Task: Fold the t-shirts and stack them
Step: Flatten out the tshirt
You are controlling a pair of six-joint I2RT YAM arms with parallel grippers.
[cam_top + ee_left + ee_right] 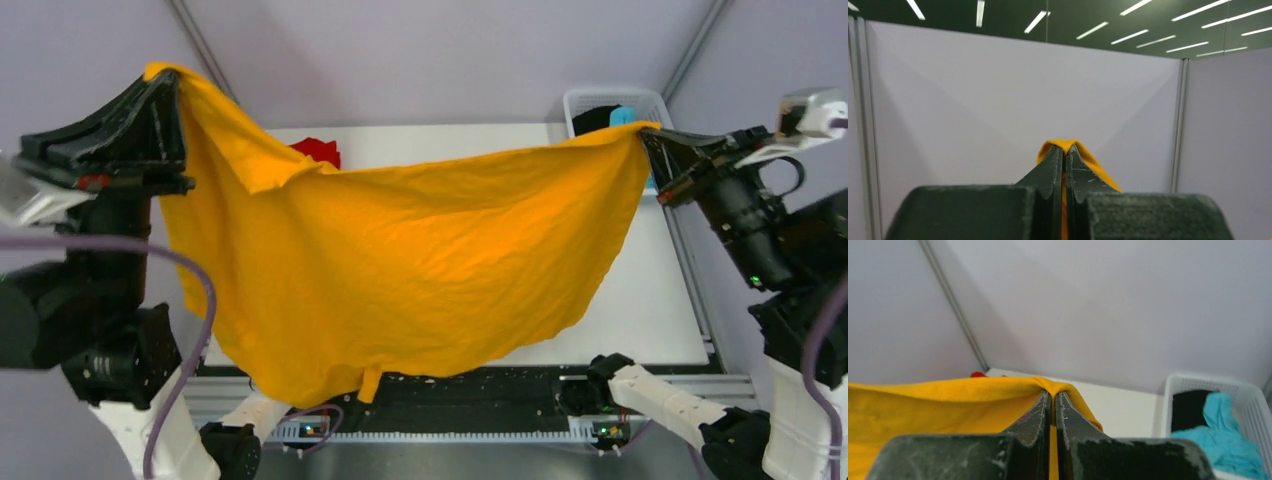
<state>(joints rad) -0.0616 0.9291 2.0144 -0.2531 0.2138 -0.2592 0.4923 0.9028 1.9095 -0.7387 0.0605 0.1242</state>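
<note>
We hold the orange tee (400, 260) up in the air between both arms, spread like a sheet. The left gripper (170, 78) is clamped on one top corner and the right gripper (645, 135) on the other. In each wrist view the jaws are pressed together with a fold of orange cloth pinched at the tips.

The step, as we judge it, is laying the tee flat on the table (640, 300) for folding. To do it well we should pull the top edge tauter, since it sags in the middle, and level the two corners. Then we lower both sides together, so the hem touches first and the body follows without bunching. Neither grip should loosen until the cloth lies flat.

The tee hangs below and between the grippers, its hem over the near table edge. The red tee (318, 152) lies behind it, and the cyan tee (1228, 435) and black tee (1190, 410) sit in the basket (600, 98).
</note>
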